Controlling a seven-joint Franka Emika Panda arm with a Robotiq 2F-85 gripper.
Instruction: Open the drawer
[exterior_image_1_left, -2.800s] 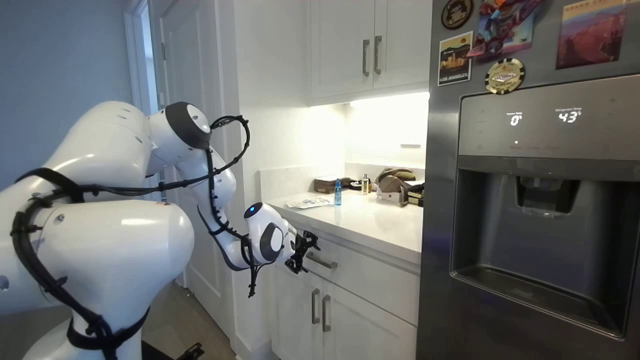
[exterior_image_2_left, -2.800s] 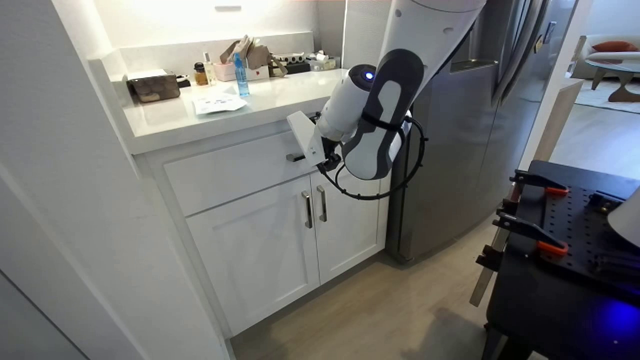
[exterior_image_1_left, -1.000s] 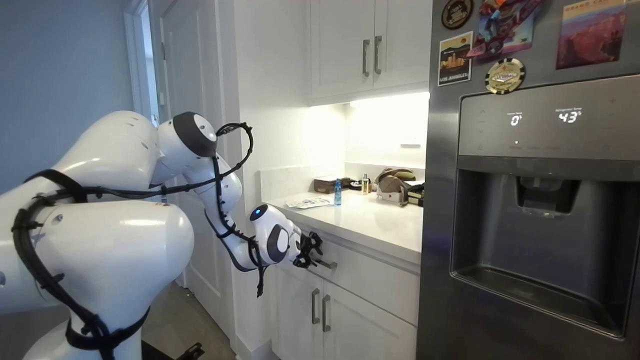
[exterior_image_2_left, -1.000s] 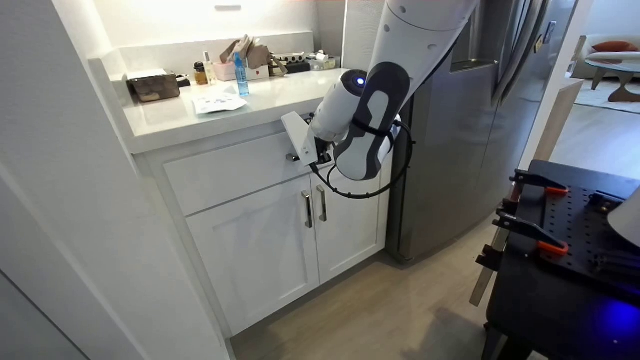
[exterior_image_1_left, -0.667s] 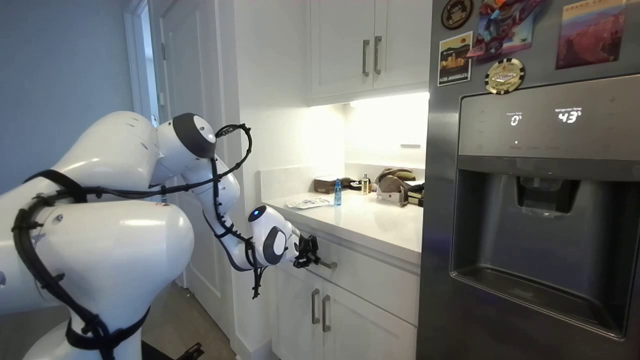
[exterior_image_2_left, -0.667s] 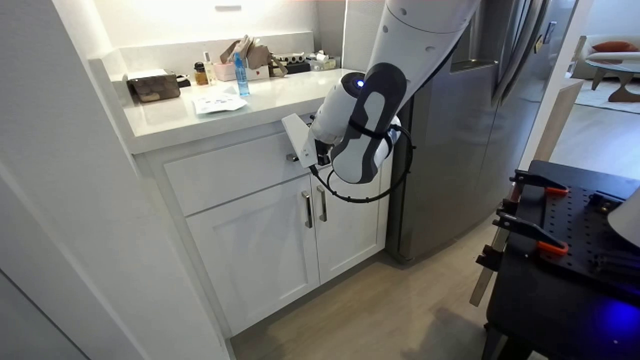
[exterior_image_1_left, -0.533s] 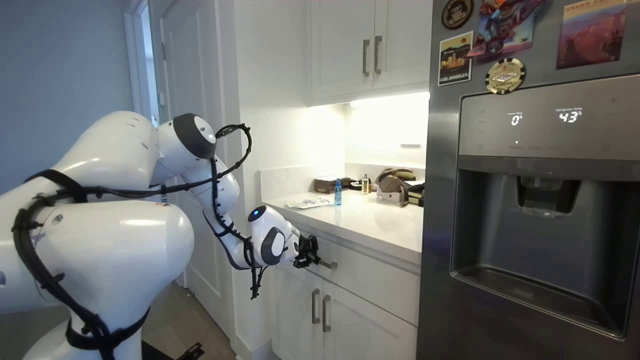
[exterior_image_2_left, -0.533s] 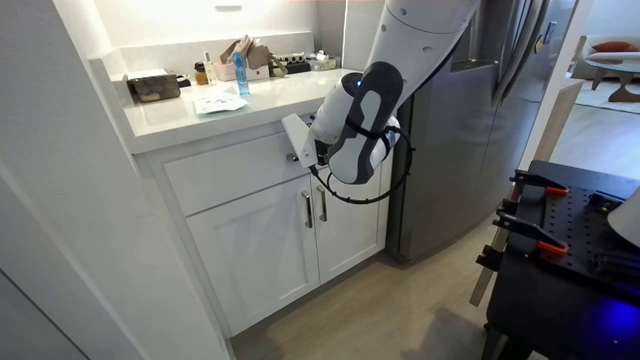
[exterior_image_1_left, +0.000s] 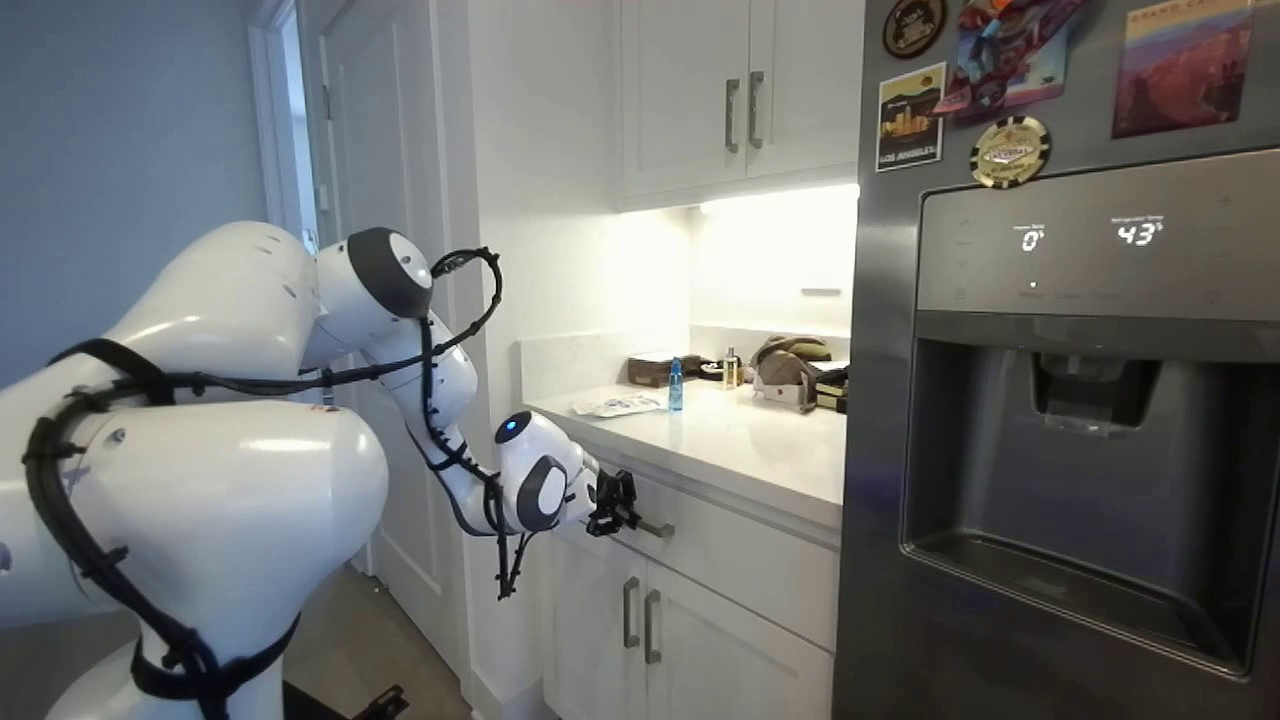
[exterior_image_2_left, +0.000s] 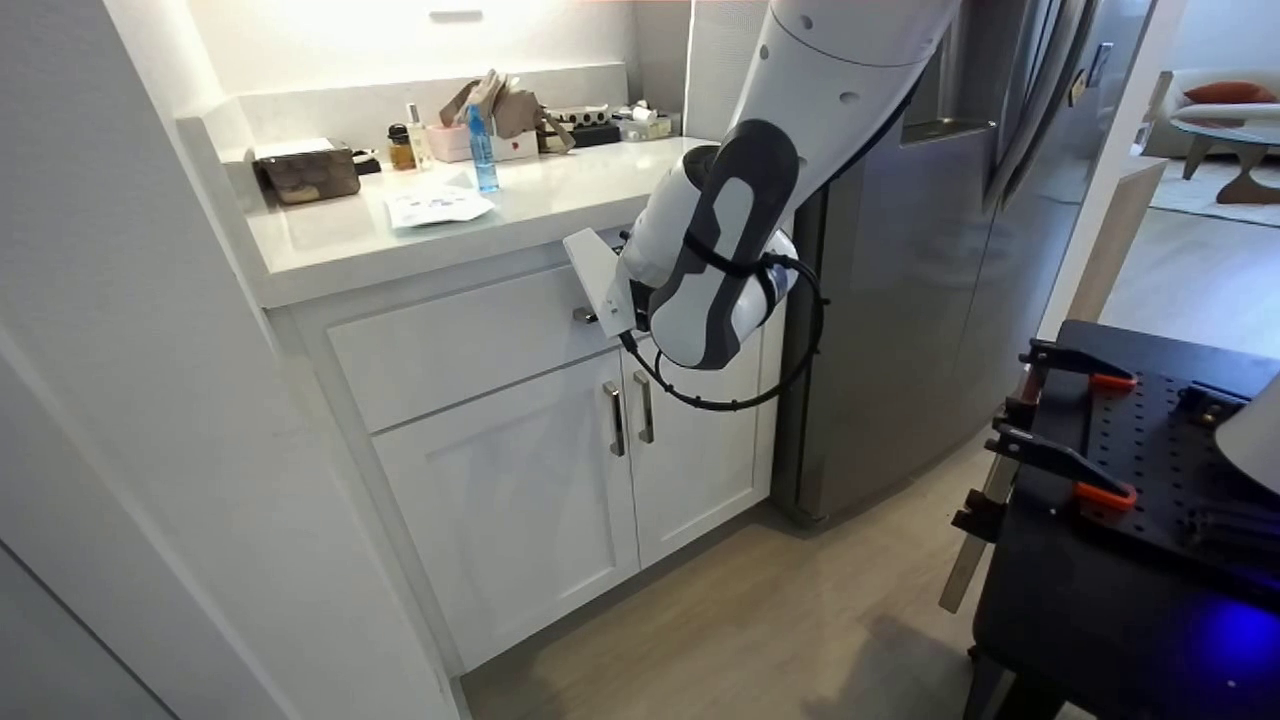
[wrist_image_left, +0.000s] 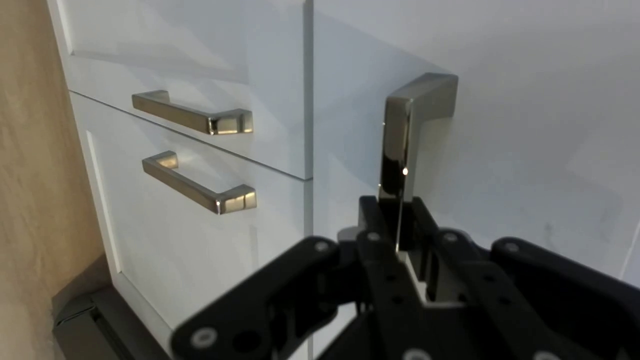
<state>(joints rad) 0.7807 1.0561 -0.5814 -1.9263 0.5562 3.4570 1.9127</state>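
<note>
While Robotiq gripper (wrist_image_left: 395, 216), fingers (wrist_image_left: 370, 215) nearly together, pinches horizontal silver bar handle (wrist_image_left: 398, 142) from above and below, white drawer (exterior_image_2_left: 465, 345) sits closed ahead, over 2 cabinet doors (exterior_image_2_left: 510, 500); pull likely straight back.

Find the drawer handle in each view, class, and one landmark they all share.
In an exterior view: drawer handle below centre, partly behind the pincer.
In an exterior view: drawer handle near centre, partly hidden.
Wrist view: drawer handle right of centre, in the pincer.
Shared landmark: lower cabinet-door handles.
</note>
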